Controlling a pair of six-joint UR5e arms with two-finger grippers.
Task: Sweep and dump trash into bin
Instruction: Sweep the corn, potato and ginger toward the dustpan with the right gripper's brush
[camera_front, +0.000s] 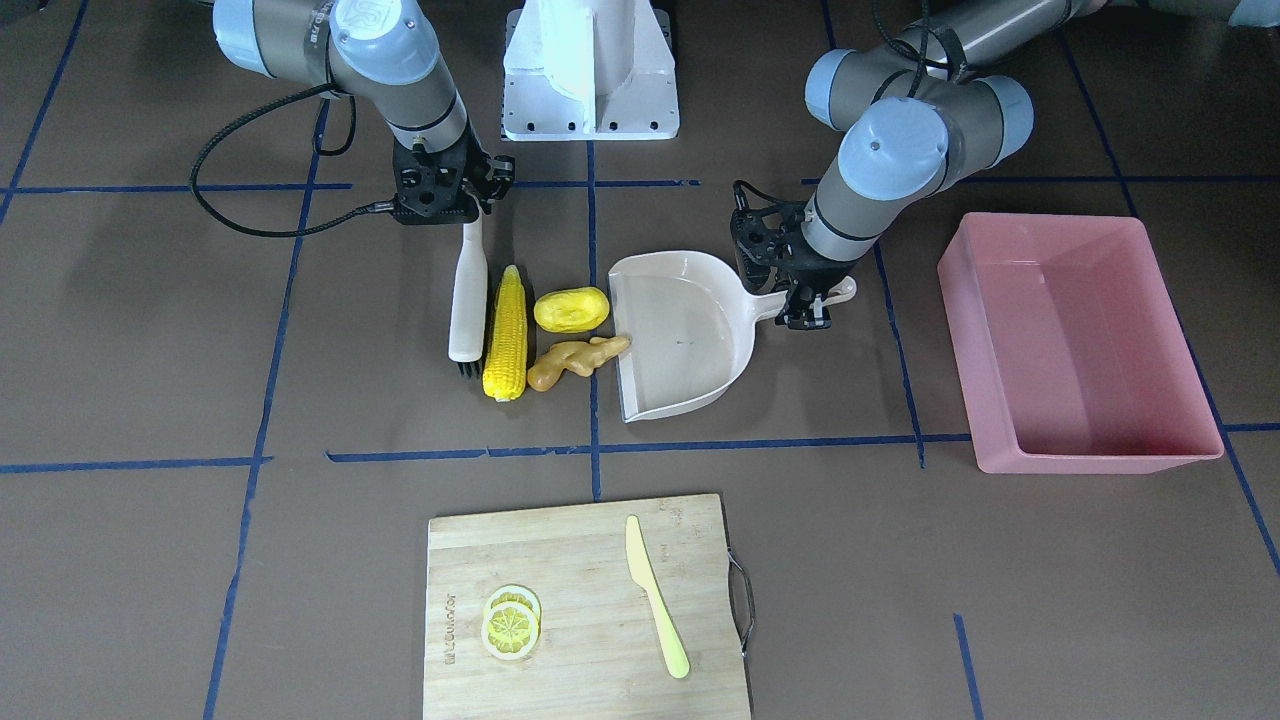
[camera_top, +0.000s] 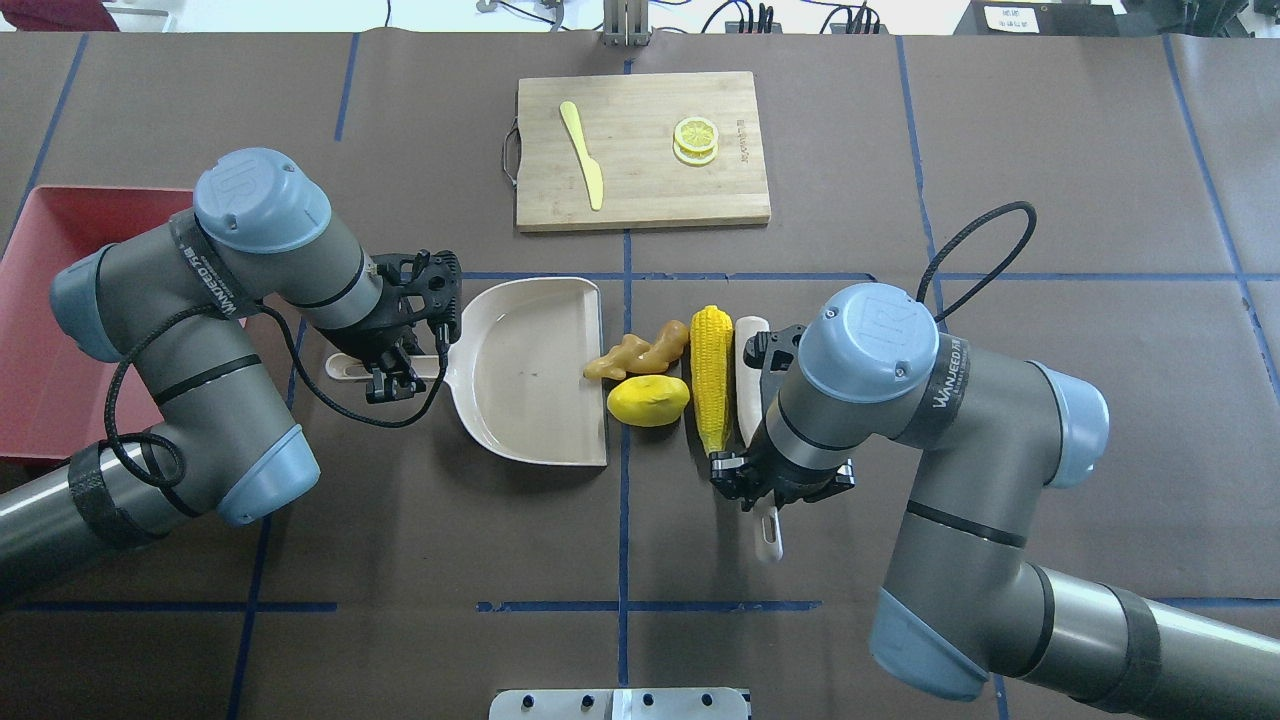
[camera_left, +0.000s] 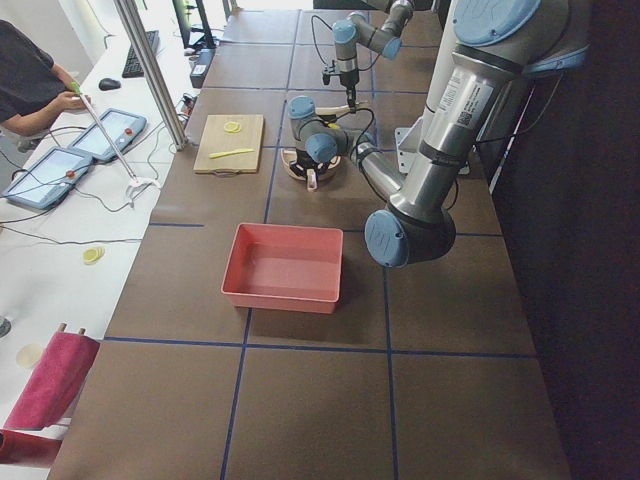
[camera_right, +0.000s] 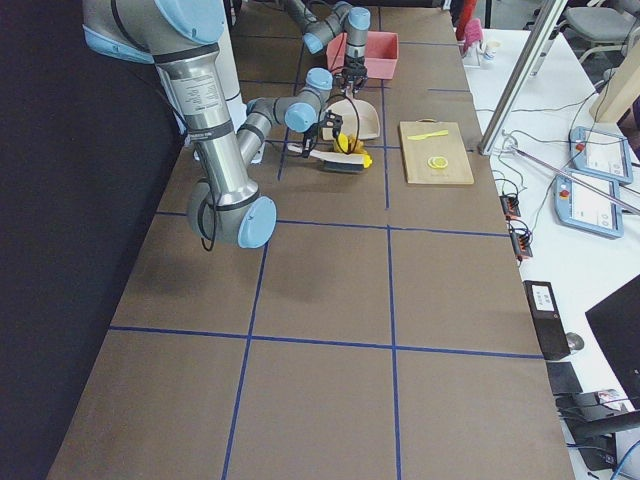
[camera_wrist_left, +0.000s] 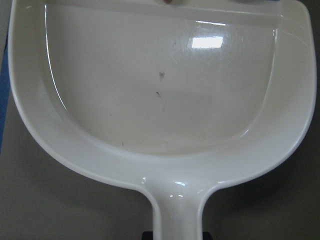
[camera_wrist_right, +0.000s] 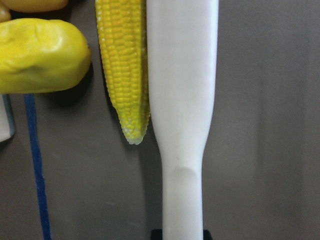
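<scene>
The trash lies in a cluster on the table: a long corn cob (camera_top: 711, 375), a yellow oval lump (camera_top: 648, 400) and a tan ginger root (camera_top: 640, 355) whose tip touches the mouth of the beige dustpan (camera_top: 525, 370). My left gripper (camera_top: 390, 370) is shut on the dustpan's handle (camera_wrist_left: 177, 215). My right gripper (camera_top: 770, 490) is shut on a white brush (camera_top: 750, 360) that lies flat against the corn cob (camera_wrist_right: 125, 65) on the side away from the dustpan. The pink bin (camera_front: 1095, 463) stands empty beyond the dustpan's handle, at the robot's far left.
A wooden cutting board (camera_front: 560, 560) with lemon slices (camera_front: 511, 621) and a pale yellow knife (camera_front: 655, 595) lies at the table's far side. The white robot base (camera_front: 590, 70) sits between the arms. A person (camera_left: 30, 85) is at a side desk.
</scene>
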